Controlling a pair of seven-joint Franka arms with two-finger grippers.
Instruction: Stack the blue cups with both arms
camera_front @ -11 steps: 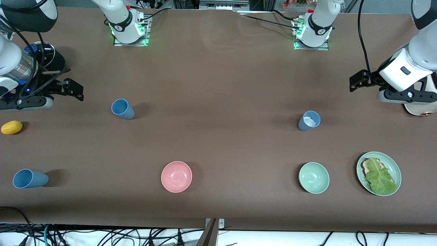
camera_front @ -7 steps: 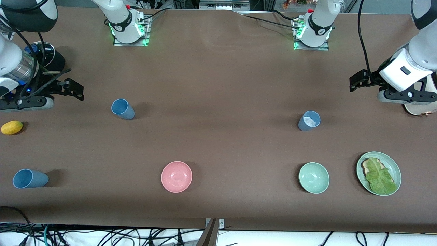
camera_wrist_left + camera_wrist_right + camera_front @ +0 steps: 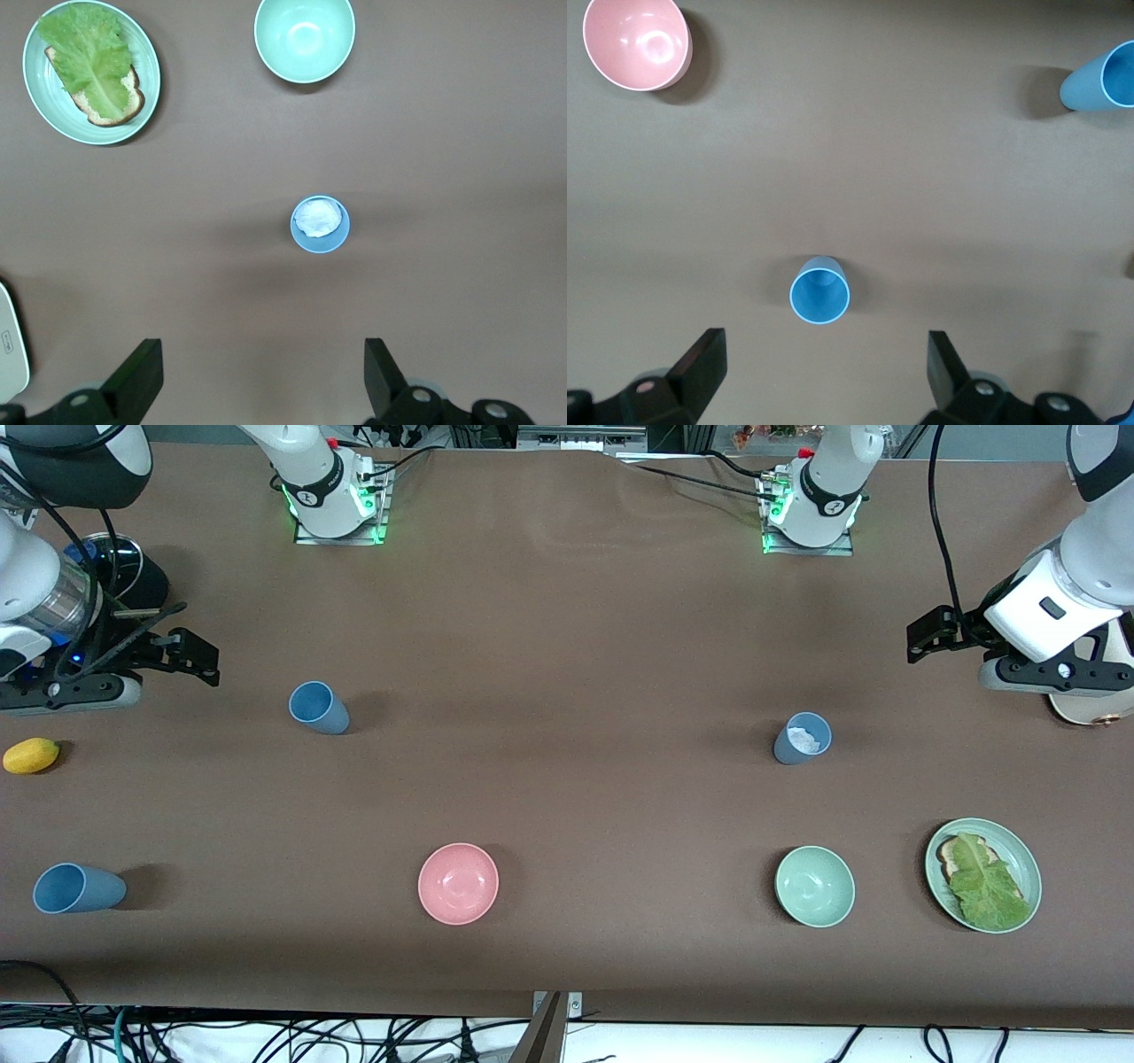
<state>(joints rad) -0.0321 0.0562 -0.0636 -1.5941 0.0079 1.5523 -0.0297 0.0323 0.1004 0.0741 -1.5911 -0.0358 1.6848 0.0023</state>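
Observation:
A medium blue cup [image 3: 317, 707] stands upright toward the right arm's end; it also shows in the right wrist view [image 3: 819, 290]. A paler grey-blue cup [image 3: 803, 738] with a white bit inside stands toward the left arm's end, and also shows in the left wrist view [image 3: 320, 224]. A third blue cup [image 3: 78, 888] stands nearer the camera at the right arm's end, seen also in the right wrist view [image 3: 1103, 80]. My right gripper [image 3: 197, 657] [image 3: 824, 372] is open and empty, up beside the medium cup. My left gripper [image 3: 926, 638] [image 3: 262, 381] is open and empty, apart from the paler cup.
A pink bowl [image 3: 458, 883] and a green bowl [image 3: 814, 886] sit nearer the camera. A green plate [image 3: 1019, 855] holds bread and lettuce. A yellow fruit [image 3: 31, 755] lies at the right arm's end. A black round object [image 3: 133, 571] stands by the right arm.
The right gripper has not moved. The left arm and all cups have not moved.

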